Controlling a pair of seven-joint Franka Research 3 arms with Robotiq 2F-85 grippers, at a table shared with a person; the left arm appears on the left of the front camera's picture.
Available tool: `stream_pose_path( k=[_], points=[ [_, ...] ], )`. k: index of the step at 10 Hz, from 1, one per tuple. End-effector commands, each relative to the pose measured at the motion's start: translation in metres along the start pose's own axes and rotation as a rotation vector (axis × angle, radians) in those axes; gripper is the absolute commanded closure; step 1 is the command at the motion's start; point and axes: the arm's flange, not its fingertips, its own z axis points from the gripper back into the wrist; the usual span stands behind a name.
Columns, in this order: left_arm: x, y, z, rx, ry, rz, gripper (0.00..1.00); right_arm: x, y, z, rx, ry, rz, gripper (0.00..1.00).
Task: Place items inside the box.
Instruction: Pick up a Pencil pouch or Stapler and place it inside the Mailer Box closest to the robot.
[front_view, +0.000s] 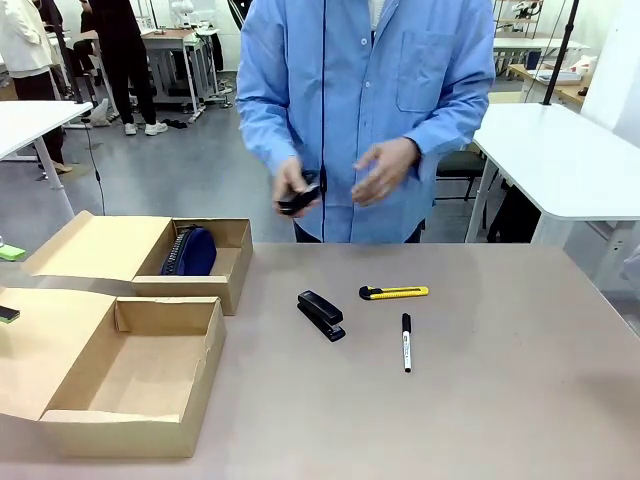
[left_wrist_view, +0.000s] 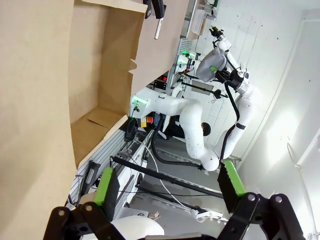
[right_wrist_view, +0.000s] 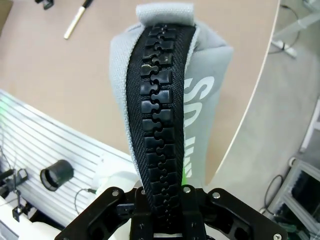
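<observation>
Two open cardboard boxes stand at the table's left: the near one (front_view: 130, 432) has a bare floor, and the far one (front_view: 232, 285) holds a navy pencil case (front_view: 190, 252). On the table lie a black stapler (front_view: 321, 315), a yellow utility knife (front_view: 394, 293) and a black marker pen (front_view: 406, 342). The person's hand holds a second black stapler (front_view: 298, 198) above the far edge. My right gripper (right_wrist_view: 167, 202) is shut on a grey pencil case (right_wrist_view: 210, 85), its black zipper facing the camera, high over the table. My left gripper (left_wrist_view: 167, 187) is open with nothing between its fingers, beside a cardboard flap (left_wrist_view: 35, 100).
The marker pen (right_wrist_view: 76, 21) lies on the tabletop far below the right gripper, and the table's curved edge (right_wrist_view: 250, 115) runs past on the right. White tables stand at both sides behind the person. The table's far right part is bare.
</observation>
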Motion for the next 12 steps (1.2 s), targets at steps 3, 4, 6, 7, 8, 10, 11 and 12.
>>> stream_pose_path(
  k=[3, 4, 6, 7, 8, 10, 11, 12],
  points=[
    [-0.006, 0.001, 0.0, 0.004, 0.016, -0.019, 0.0, 0.062, 0.036, 0.029, 0.057, -0.18, 0.275, 0.93],
    [-0.006, 0.001, 0.0, 0.004, 0.016, -0.019, 0.0, 0.102, 0.063, 0.042, 0.075, -0.199, 0.464, 0.93],
    [-0.006, 0.001, 0.0, 0.004, 0.016, -0.019, 0.0, 0.178, 0.114, 0.058, 0.107, -0.209, 0.743, 0.93],
    [-0.006, 0.001, 0.0, 0.004, 0.016, -0.019, 0.0, 0.212, 0.142, 0.063, 0.116, -0.227, 0.872, 0.93],
    [-0.006, 0.001, 0.0, 0.004, 0.016, -0.019, 0.0, 0.248, 0.177, 0.061, 0.159, -0.239, 1.037, 0.93],
    [-0.006, 0.001, 0.0, 0.004, 0.016, -0.019, 0.0, 0.3, 0.236, 0.04, 0.307, -0.232, 1.225, 0.93],
    [-0.006, 0.001, 0.0, 0.004, 0.016, -0.019, 0.0, 0.314, 0.267, 0.024, 0.406, -0.216, 1.294, 0.93],
    [-0.006, 0.001, 0.0, 0.004, 0.016, -0.019, 0.0, 0.315, 0.291, 0.012, 0.466, -0.155, 1.38, 0.93]
  ],
)
